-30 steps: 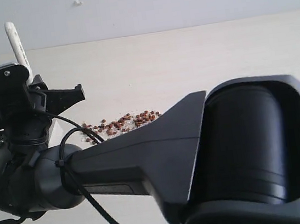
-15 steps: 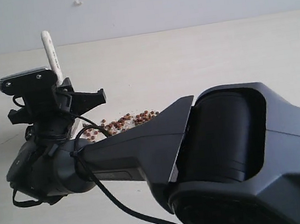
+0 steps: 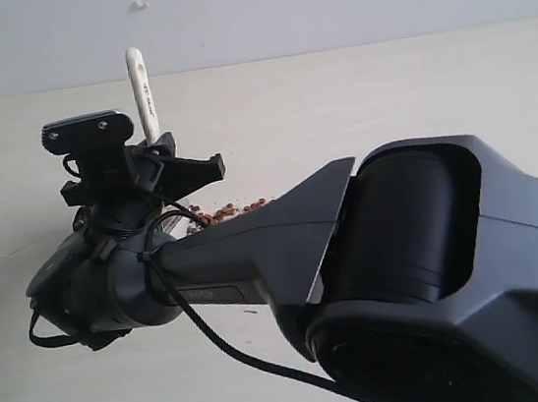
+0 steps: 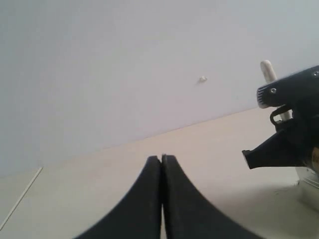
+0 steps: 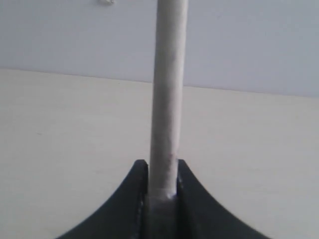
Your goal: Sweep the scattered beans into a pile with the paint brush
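Right wrist view, right pincer [image 5: 163, 172] clamped on paint brush [image 5: 168, 89], table [image 5: 60, 129] meeting wall [image 5: 249, 40]

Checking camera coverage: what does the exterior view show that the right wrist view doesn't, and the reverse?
Exterior only: the beans, partly hidden behind the right arm. Right wrist only: a close-up of the right gripper clamped on the brush handle. Both: the handle pointing up, the table and the wall.
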You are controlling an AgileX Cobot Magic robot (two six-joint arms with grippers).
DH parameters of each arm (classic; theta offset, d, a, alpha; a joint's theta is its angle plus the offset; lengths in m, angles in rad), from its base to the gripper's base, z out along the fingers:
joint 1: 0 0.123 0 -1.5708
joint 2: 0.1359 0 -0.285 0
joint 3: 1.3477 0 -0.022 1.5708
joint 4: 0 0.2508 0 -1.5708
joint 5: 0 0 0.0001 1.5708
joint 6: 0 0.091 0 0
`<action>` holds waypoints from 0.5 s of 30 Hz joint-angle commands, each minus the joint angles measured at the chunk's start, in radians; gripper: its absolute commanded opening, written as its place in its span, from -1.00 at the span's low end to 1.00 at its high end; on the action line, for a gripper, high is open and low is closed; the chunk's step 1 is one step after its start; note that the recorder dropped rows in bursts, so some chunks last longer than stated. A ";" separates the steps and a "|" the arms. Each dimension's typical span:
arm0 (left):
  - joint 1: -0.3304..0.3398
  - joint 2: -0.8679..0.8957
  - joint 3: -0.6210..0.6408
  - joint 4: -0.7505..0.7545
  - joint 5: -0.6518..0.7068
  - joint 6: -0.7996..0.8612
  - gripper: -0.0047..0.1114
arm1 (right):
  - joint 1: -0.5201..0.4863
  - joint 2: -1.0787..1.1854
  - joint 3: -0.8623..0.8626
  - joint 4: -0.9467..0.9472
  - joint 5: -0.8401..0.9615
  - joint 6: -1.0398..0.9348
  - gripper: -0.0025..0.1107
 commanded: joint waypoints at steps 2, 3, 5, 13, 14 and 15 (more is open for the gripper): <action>0.001 -0.004 0.003 0.000 0.001 -0.007 -0.92 | -0.009 -0.006 -0.007 -0.004 0.016 -0.077 -0.96; 0.001 -0.004 0.003 0.000 0.001 -0.007 -0.92 | -0.009 -0.008 -0.007 -0.012 0.016 -0.074 -0.96; 0.001 -0.004 0.003 0.000 0.001 -0.007 -0.92 | 0.010 -0.023 -0.007 -0.059 0.016 -0.007 -0.96; 0.001 -0.004 0.003 0.000 0.001 -0.007 -0.92 | 0.044 -0.046 -0.018 -0.185 -0.185 0.131 -0.96; 0.001 -0.004 0.003 0.000 0.001 -0.007 -0.92 | 0.038 -0.046 -0.018 -0.175 -0.204 0.131 -0.96; 0.001 -0.004 0.003 0.000 0.001 -0.007 -0.92 | 0.034 -0.040 -0.018 -0.160 -0.237 0.128 -0.96</action>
